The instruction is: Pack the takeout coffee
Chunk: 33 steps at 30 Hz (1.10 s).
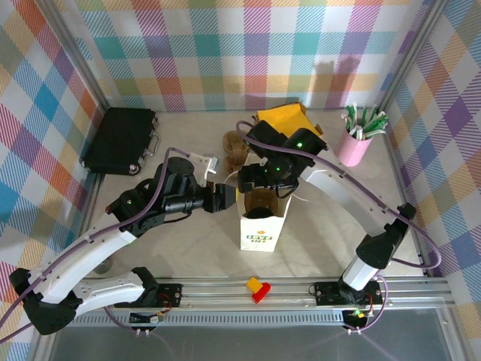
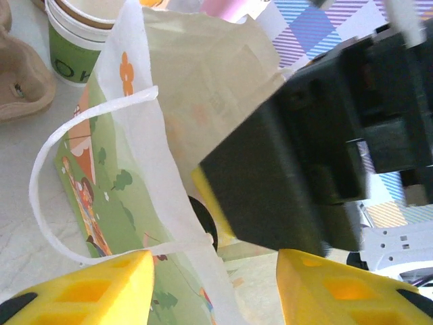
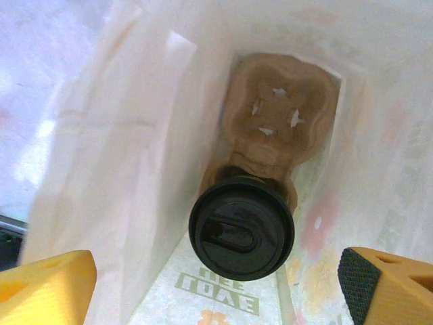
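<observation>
At the far left of your table a black case point(image 1: 120, 139) is lying flat, well apart from the rest. Your left gripper point(image 1: 224, 198) is reaching from the left to the white paper bag point(image 1: 261, 229), which is standing upright in the middle. Its yellow fingers point(image 2: 88, 291) are standing apart, and the left wall of the bag with its handle loop is passing between them; they are not pressing on it. Just beyond the bag, a stack of green cups point(image 2: 78, 47) is standing on the table. The takeout coffee point(image 3: 241, 228) is sitting inside the bag, at the bottom, upright, with its black lid facing up. It is resting in a brown cardboard carrier point(image 3: 281, 115) on the bag floor. Your right gripper point(image 1: 264, 183) is hanging over the open mouth of the bag, and its fingers point(image 3: 47, 288) are spread wide and holding nothing. At the far right a pink cup of straws point(image 1: 355, 144) is standing.
</observation>
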Available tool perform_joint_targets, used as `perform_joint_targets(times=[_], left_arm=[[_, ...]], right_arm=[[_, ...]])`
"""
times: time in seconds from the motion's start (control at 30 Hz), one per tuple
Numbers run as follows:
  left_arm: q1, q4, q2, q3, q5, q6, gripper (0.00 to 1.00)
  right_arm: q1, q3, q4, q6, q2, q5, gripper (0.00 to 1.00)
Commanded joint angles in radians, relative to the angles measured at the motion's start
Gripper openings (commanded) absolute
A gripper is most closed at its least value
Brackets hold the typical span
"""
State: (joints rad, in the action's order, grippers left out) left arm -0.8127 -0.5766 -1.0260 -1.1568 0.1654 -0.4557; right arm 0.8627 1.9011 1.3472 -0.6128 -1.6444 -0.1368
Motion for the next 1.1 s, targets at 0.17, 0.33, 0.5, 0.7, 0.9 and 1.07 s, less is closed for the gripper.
perform_joint_targets(times=[0.17,0.33,0.5,0.7,0.9,1.07], left_arm=[[0.01,-0.054,-0.008,-0.095,-0.037,0.031,0.54],[0.013,-0.089,-0.017,-0.148,-0.07,0.053,0.56],[0.02,-0.131,-0.041,-0.199,-0.105,0.066,0.56],[0.043,-0.165,-0.069,-0.245,-0.177,0.075,0.57],[0.071,-0.146,-0.097,-0.237,-0.265,0.099,0.59],[0.091,-0.1,-0.125,-0.217,-0.307,0.146,0.6]], right_arm=[[-0.026,0.062,-0.035,0.058,0.103,0.026,0.92],[-0.062,0.066,-0.071,0.092,0.173,0.017,0.92],[-0.131,0.048,-0.102,0.126,0.247,0.003,0.92],[-0.333,-0.038,-0.169,0.185,0.334,-0.027,0.91],[-0.561,-0.086,-0.251,0.272,0.301,-0.04,0.88],[-0.718,-0.143,-0.357,0.299,0.252,-0.033,0.84]])
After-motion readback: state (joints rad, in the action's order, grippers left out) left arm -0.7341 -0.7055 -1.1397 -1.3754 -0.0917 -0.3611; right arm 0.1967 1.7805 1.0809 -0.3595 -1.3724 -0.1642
